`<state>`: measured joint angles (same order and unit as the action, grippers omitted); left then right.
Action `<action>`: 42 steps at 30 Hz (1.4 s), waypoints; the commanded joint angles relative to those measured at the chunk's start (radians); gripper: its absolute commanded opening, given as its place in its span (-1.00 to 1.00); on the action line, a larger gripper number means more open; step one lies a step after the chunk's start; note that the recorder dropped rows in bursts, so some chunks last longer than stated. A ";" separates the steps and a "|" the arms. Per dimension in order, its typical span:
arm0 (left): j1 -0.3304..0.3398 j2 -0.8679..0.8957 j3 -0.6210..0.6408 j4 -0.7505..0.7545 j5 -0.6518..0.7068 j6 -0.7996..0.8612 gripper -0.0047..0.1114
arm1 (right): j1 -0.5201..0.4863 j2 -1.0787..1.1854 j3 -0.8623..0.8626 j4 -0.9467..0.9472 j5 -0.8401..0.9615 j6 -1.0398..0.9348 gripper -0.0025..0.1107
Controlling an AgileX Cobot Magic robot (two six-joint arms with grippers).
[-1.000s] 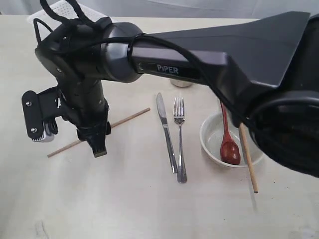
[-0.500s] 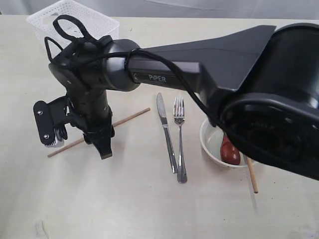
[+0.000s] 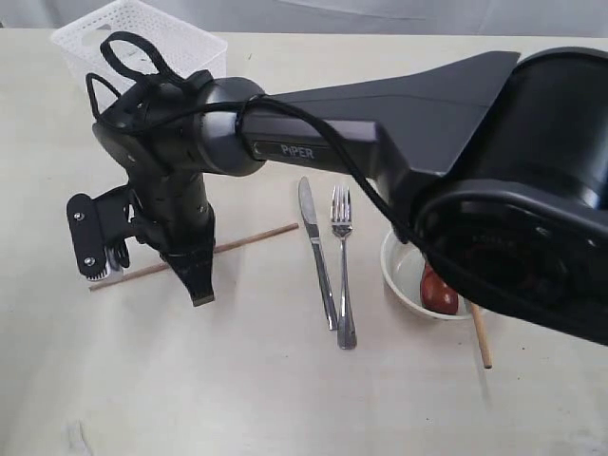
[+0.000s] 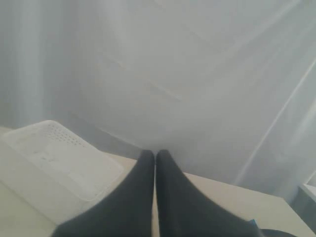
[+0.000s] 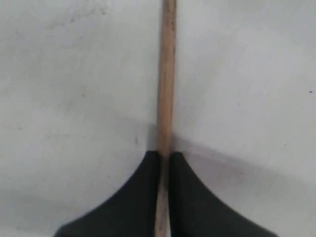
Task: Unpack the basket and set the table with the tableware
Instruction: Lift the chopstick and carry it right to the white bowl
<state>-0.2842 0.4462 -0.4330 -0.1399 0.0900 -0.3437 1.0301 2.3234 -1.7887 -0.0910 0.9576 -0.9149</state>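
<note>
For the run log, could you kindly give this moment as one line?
right hand: shut on chopstick | left hand: shut, empty

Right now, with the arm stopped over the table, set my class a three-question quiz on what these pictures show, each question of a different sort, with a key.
1. True or false: the knife and the fork lie side by side on the table.
2. What is the right hand shut on? A. a cup B. a chopstick C. a plate
3. Fill the gap: the reddish-brown spoon rests in the ____.

Key: 1 true. 2 B. 3 bowl.
</note>
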 commanded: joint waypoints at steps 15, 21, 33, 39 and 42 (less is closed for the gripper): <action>0.003 -0.004 0.004 0.007 0.005 0.000 -0.90 | -0.035 -0.383 0.010 0.038 0.067 0.443 -0.96; 0.003 -0.004 0.004 0.007 0.006 0.000 -0.90 | -0.167 -0.512 0.010 0.038 0.185 0.749 -0.96; 0.003 -0.004 0.006 0.007 0.026 0.000 -0.90 | -0.516 -0.671 0.129 0.159 0.263 0.969 -0.96; 0.003 -0.004 0.006 0.007 0.026 0.000 -0.90 | -0.652 -0.847 0.402 0.178 0.233 0.957 -0.96; 0.003 -0.004 0.006 0.007 0.026 0.000 -0.90 | -0.739 -0.967 0.586 0.194 0.168 0.987 -0.96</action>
<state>-0.2842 0.4462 -0.4330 -0.1399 0.1112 -0.3437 0.3444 1.4302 -1.3114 0.0893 1.1641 0.0545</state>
